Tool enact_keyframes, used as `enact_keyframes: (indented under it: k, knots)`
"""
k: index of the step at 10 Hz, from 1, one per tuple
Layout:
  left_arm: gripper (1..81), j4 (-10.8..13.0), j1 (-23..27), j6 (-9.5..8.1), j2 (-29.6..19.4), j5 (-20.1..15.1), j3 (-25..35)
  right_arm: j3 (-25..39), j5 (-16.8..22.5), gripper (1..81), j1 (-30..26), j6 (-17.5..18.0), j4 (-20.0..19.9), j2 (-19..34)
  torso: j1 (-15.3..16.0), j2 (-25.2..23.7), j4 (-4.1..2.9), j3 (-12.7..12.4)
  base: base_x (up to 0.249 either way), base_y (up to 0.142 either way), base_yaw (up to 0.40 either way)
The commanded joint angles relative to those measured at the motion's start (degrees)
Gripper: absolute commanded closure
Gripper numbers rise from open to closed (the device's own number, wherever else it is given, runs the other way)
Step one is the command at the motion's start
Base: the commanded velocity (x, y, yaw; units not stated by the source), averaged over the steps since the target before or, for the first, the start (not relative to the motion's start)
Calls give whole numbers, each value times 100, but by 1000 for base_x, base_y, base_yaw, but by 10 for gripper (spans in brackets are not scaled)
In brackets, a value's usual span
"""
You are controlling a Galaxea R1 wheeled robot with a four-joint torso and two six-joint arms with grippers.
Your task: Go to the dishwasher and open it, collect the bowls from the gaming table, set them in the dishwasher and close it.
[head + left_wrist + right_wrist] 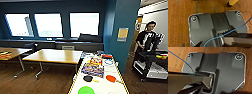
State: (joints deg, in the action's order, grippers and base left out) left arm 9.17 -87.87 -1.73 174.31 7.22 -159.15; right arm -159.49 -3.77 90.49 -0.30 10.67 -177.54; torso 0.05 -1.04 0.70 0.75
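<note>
From high on our frame we look into a blue-walled room with three bright windows (50, 24), and going left to right we first meet a wooden table (11, 53) with some coloured items on it, then a second wooden table (53, 56) standing on a brown wood-look floor (37, 82). Next comes the gaming table (100, 87) straight ahead of us, its glossy white top edged in yellow, carrying a green bowl (86, 90) at the near end, a black paddle (88, 78), a red paddle (111, 78) and boxed games (93, 70) farther along. Beyond a blue pillar (122, 32) on the right, a person (147, 37) in dark clothes stands behind a dark cart (150, 66). Our wrist cameras look down over carpet (179, 25) and wood flooring (175, 58); whether either pincer is spread or pressed together we cannot tell
</note>
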Motion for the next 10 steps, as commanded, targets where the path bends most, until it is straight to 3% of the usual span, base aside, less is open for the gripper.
enact_keyframes:
  k: [1,3,5,9,10]
  knots:
    - [10,-20,301,-11,-10,-256,-11,24,280,10,-263,-5,-12,-3,0,0,0,0,130,0,0]
    - [10,-20,301,-11,7,-255,-2,42,280,10,-237,-13,6,32,9,7,0,5,0,0,0]
    - [10,-11,283,-11,-62,-186,15,672,245,10,-194,-31,32,330,2,5,0,2,0,0,0]
    - [10,-11,283,-11,-510,-168,646,3779,-185,10,-228,143,-160,2549,0,5,0,2,0,0,0]
    - [10,-11,282,-11,-606,-142,814,4257,-238,10,-289,250,-258,3017,0,5,0,2,0,0,0]
